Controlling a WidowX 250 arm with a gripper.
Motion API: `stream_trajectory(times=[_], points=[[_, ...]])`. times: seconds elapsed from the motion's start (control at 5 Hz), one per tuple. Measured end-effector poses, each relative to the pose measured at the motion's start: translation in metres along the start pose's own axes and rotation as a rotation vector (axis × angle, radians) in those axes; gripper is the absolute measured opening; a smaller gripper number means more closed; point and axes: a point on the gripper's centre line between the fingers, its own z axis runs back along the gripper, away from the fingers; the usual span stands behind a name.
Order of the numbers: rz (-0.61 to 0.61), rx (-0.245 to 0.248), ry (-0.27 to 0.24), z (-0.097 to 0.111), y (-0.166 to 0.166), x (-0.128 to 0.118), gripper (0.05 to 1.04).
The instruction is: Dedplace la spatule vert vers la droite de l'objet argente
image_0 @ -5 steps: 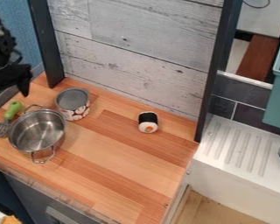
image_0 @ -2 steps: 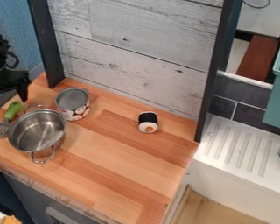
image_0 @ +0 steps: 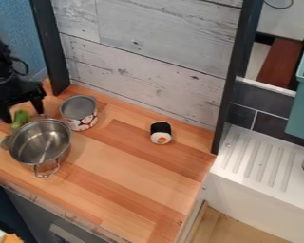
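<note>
At the left edge the black gripper [image_0: 23, 112] stands open just above the counter, its two fingertips apart on either side of the green handle's end. The green spatula [image_0: 20, 117] lies left of the silver pot, its handle pointing up toward the gripper. Its grey head [image_0: 5, 142] is largely hidden by the pot's left side. The silver pot [image_0: 42, 144], two-handled and upright, has nothing in it. Whether the gripper touches the spatula, I cannot tell.
A tin can [image_0: 79, 113] stands close behind the pot on its right. A toy sushi roll [image_0: 161, 132] lies on the wooden counter [image_0: 129, 175] farther right. Dark posts and a plank wall border the back; a white sink [image_0: 259, 166] is at right.
The gripper has moved right and slightly down, to the handle's end. The spatula has shifted a little to the right, its head now closer against the pot.
</note>
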Motion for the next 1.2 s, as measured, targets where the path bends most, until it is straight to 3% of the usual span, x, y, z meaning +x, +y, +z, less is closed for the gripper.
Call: stream_trajectory(times=[0.2, 0.4, 0.6, 0.8, 1.2], points=[[-0.010, 0.015, 0.008, -0.001, 0.001, -0.001, 1.000], [0.023, 0.076, 0.035, -0.014, 0.005, -0.003, 0.961], [0.062, 0.139, -0.002, -0.016, 0.004, 0.001, 0.683], [0.089, 0.160, -0.047, -0.018, 0.006, 0.002, 0.440], [0.105, 0.227, -0.093, -0.015, 0.007, 0.001, 0.435]])
